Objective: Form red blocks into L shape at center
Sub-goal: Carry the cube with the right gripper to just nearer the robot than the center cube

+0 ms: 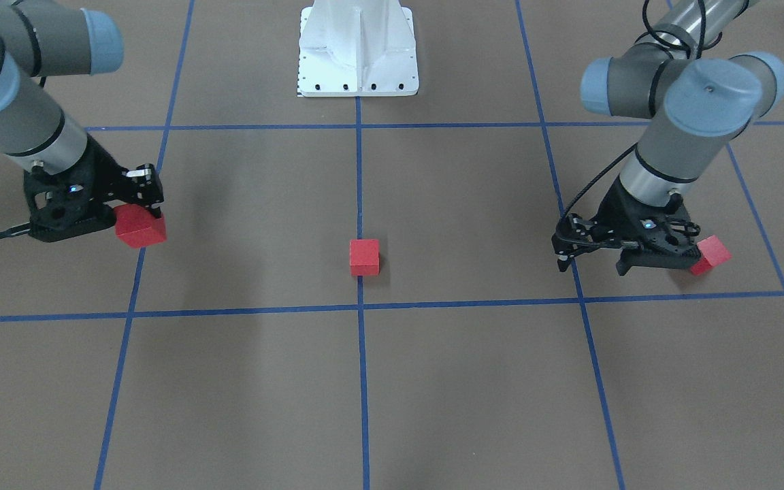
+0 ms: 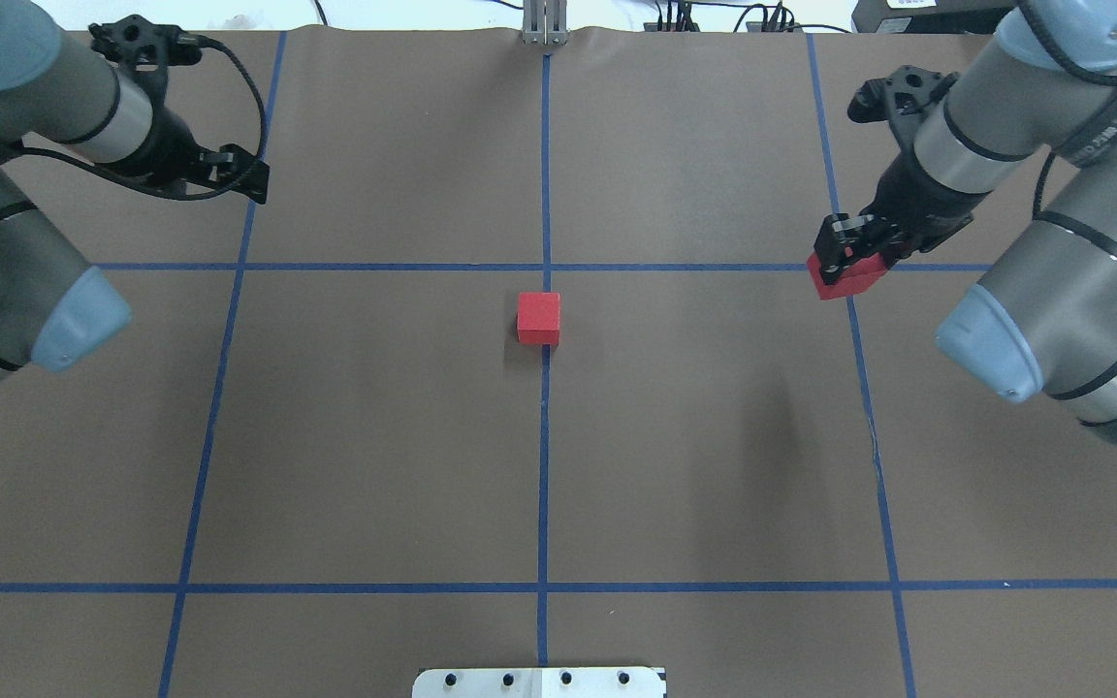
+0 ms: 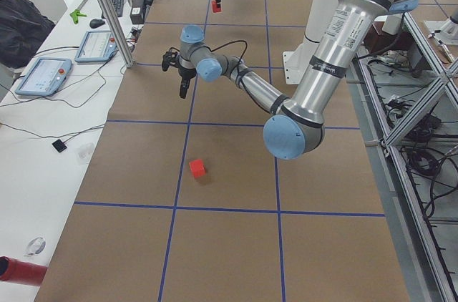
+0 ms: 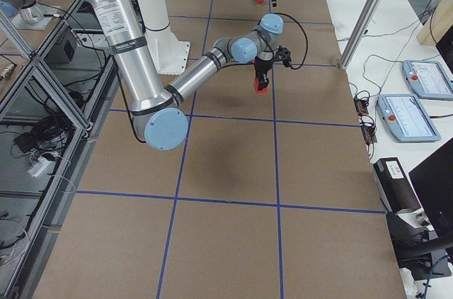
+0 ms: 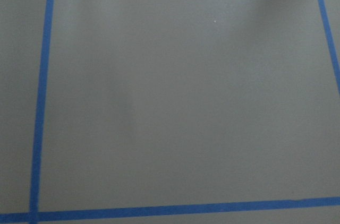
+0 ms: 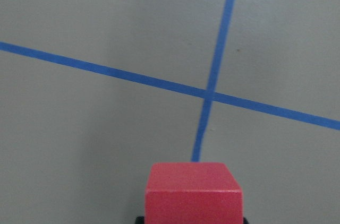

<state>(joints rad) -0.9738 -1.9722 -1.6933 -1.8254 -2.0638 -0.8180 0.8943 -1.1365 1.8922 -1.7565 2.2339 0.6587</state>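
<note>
Left gripper: jaws spread, empty, beside a small matte red cube you have yet to collect.
Middle red cube: sits on the blue tape line near the centre crossing, likely the L's anchor.
Right gripper: clamped on the third red cube, held off the floor, ready for you to carry inward.

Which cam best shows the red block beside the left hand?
Exterior front-facing: the red block is large and sharp, only its edge covered by the left hand. Exterior right shows it tiny and far. Exterior left shows it clearly but smaller. Overhead and both wrist views don't show it.
</note>
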